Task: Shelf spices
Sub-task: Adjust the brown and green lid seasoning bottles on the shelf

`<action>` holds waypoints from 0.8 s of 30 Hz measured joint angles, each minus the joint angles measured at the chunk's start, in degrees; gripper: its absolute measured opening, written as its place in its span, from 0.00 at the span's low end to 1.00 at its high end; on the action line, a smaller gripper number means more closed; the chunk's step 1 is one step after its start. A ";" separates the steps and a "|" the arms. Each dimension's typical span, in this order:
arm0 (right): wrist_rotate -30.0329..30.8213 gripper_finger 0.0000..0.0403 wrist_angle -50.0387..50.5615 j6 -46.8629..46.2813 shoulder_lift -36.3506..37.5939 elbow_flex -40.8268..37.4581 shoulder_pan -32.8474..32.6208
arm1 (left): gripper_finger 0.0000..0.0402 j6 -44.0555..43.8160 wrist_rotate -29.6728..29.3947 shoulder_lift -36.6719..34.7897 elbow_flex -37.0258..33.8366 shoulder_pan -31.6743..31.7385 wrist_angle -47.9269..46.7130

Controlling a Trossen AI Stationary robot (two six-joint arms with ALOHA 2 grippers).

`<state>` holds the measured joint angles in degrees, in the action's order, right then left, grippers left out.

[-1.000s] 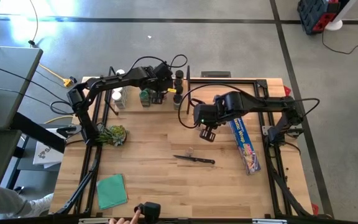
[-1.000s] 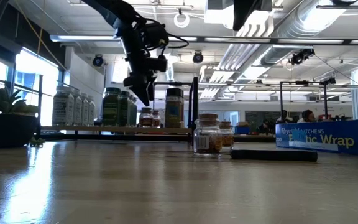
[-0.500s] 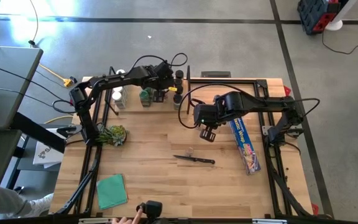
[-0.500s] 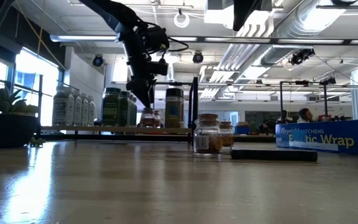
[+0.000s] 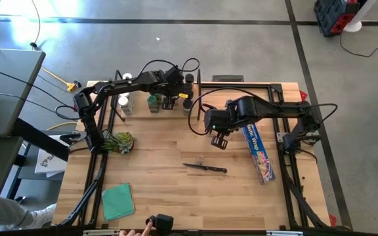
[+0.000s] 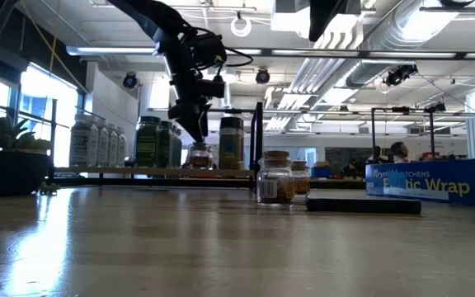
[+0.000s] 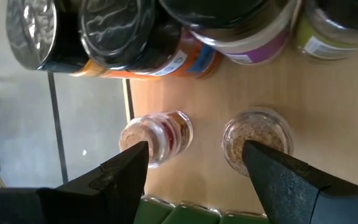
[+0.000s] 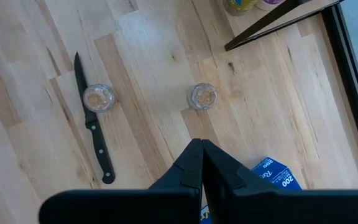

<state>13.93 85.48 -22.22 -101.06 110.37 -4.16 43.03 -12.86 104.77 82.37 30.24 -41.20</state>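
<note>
Left gripper [image 7: 194, 158]: spread wide above small jars [image 7: 257, 140] on the shelf [image 6: 138, 172]. Right gripper [image 8: 202, 158]: pressed together mid-bench. Risk: fingers toppling crowded neighbours.

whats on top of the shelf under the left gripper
On the shelf the open left gripper hangs over two small clear jars of brownish spice. Taller black-capped jars stand beside them. What lies behind those is hidden.
</note>
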 joint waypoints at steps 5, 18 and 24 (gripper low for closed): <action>0.00 0.00 -0.01 -0.01 0.00 0.02 0.00 | 0.66 0.20 -0.47 0.01 0.00 -0.34 -0.58; 0.00 0.00 -0.02 -0.26 0.00 0.01 0.00 | 0.66 1.89 -1.05 -3.84 -0.53 -0.66 -2.24; 0.00 0.00 -0.04 -0.90 0.00 0.02 -0.02 | 0.66 -0.23 2.00 -8.65 -0.46 -1.36 -2.21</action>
<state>13.93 85.44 -23.13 -101.06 110.39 -4.19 42.80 -10.86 96.12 81.91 28.88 -43.41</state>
